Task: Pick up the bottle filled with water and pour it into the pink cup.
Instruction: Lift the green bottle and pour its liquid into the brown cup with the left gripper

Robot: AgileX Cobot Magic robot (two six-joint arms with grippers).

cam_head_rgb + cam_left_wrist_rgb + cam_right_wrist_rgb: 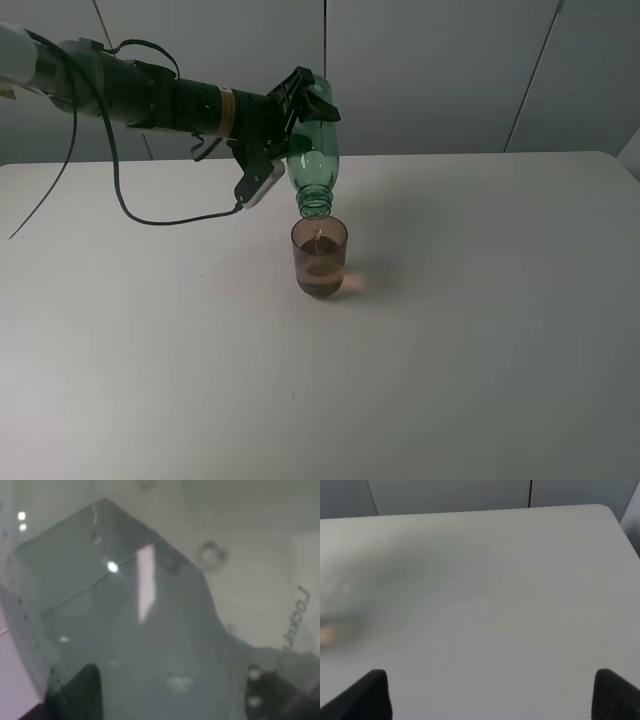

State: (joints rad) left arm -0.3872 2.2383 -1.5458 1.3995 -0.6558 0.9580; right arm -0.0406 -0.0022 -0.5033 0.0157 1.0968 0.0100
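Observation:
The transparent green bottle [314, 155] is tipped neck down, its open mouth just above the pink cup [320, 257]. A thin stream runs from the mouth into the cup, which holds some water. My left gripper [292, 125] is shut on the bottle's body and holds it in the air. The cup stands upright on the white table [480, 340] near the middle. In the left wrist view the bottle [150, 630] fills the frame, blurred and very close. My right gripper [490, 692] shows only two dark fingertips [367, 695] set wide apart over bare table, with nothing between them.
The white table's back edge [450, 153] meets grey wall panels. The left arm with its cable [150, 95] reaches in from the upper left. A faint pink blur [326, 635] lies at the edge of the right wrist view.

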